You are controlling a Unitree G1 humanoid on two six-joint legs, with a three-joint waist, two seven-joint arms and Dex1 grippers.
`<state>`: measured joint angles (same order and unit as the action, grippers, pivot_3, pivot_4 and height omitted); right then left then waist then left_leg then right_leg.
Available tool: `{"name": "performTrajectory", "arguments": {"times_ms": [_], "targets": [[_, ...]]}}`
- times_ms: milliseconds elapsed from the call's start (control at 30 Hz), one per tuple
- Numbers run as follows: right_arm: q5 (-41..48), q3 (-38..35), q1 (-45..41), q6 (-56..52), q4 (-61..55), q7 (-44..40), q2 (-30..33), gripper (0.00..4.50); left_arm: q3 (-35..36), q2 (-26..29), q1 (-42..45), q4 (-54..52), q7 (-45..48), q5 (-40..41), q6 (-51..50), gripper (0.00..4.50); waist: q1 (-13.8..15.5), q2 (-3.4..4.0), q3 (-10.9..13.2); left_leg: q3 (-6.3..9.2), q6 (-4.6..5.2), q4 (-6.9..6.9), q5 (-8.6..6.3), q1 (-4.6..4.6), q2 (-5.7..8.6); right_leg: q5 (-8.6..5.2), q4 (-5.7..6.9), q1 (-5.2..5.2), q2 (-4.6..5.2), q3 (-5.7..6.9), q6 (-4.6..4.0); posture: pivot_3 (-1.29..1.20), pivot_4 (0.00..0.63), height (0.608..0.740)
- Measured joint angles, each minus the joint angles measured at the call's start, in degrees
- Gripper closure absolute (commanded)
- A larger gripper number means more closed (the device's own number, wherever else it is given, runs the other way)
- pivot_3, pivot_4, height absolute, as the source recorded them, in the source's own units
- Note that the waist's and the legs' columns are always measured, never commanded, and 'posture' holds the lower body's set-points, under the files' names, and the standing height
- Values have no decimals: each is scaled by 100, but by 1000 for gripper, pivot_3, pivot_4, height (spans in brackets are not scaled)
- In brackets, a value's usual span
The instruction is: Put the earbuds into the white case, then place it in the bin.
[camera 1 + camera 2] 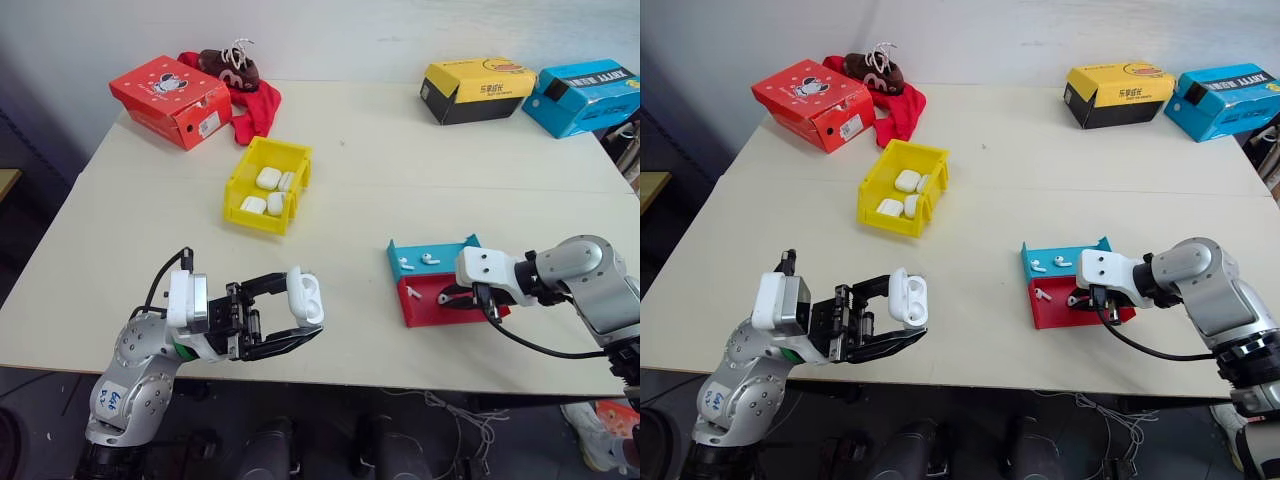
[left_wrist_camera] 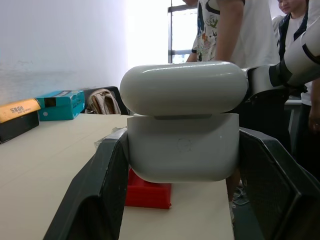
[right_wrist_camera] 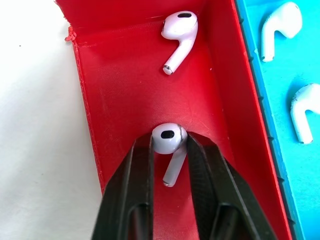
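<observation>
Holding the white case point(image 1: 305, 296) in my left hand point(image 1: 298, 318), I see its black fingers point(image 2: 102, 190) clamped on the lower body from both sides, with the hinged lid tipped open above. That hand sits out over the near edge of the worktop point(image 1: 360, 200), at about 7 o'clock in the head view.

My right hand point(image 3: 170, 157) is down in the red half of the blue-and-red tray point(image 1: 425, 312), at roughly 4 o'clock. In the right wrist view its two fingers point(image 3: 135, 185) stand on either side of one earbud point(image 3: 169, 145), touching the bulb, with the stem lying between them; the fingers are drawn close on it, though the bud lies on the tray floor.

A second earbud point(image 3: 177, 34) lies farther along the same red half, well apart from the fingers. Two more earbuds point(image 3: 280, 27) lie side by side in the blue half, across the dividing edge.

The yellow bin point(image 1: 268, 186) stands near the worktop's centre, at about 11 o'clock from the tray, and already carries several white cases point(image 1: 267, 178).

At the far edge I see a red shoebox point(image 1: 172, 99) at 10 o'clock with a red cloth point(image 1: 258, 108) and a brown shoe point(image 1: 230, 68) beside it, and a yellow-and-black shoebox point(image 1: 477, 90) beside a blue box point(image 1: 585, 95) at 1 o'clock.

People point(image 2: 235, 30) stand beyond the worktop in the left wrist view.
</observation>
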<state>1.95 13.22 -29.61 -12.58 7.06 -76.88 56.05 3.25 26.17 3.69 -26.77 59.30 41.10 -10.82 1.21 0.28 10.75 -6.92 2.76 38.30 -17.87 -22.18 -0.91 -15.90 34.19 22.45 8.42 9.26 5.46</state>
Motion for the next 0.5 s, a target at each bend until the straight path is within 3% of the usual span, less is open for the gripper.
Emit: {"name": "performTrajectory", "arguments": {"times_ms": [367, 500], "targets": [[160, -221, 211, -120, -106, -7, 1, 3628, -112, 93, 77, -14, -44, 227, -361, 1728, 12, 0, 0, 0, 0, 0, 0, -2, 1, 0, 0, 1, 0, 0, 0, 0, 150, 740], [835, -840, 481, -343, -196, 15, -109, 3628, -141, 95, 317, 44, 0, 257, -433, 1728, 14, 3, 2, 0, 2, -1, 1, -4, 1, 0, 1, 3, 0, 1, 0, 0, 150, 740]]}}
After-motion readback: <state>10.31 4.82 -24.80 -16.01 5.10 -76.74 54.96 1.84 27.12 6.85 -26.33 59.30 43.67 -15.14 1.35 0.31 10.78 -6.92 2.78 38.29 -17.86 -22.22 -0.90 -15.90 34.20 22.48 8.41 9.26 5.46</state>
